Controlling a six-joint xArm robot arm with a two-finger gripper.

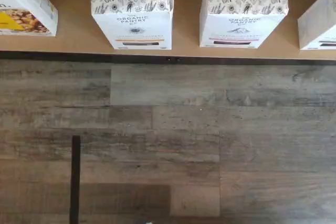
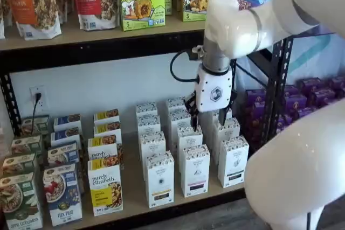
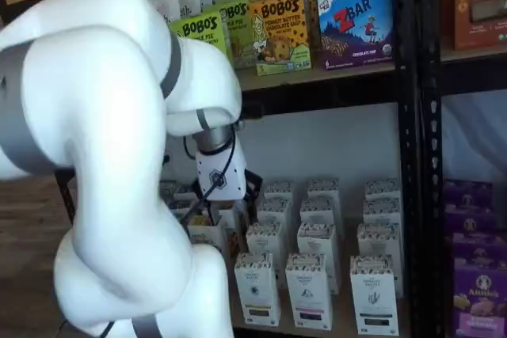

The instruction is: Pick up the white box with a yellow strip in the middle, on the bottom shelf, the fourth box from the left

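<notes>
The wrist view looks down on the white box, which has a speckled top and a yellow strip low on its front. It stands at the front edge of the bottom shelf. In a shelf view the same white box heads a row of white cartons, just right of a "purely elizabeth" box. My gripper hangs in front of the shelving, above and in front of that front row. Its dark fingers stick out either side of the white body, open, with nothing in them. It also shows in a shelf view as the gripper, partly behind my arm.
A like white carton with a pink band stands right of the target. The "purely elizabeth" box stands left of it. A black upright and purple boxes lie to the right. A wood-plank floor is below.
</notes>
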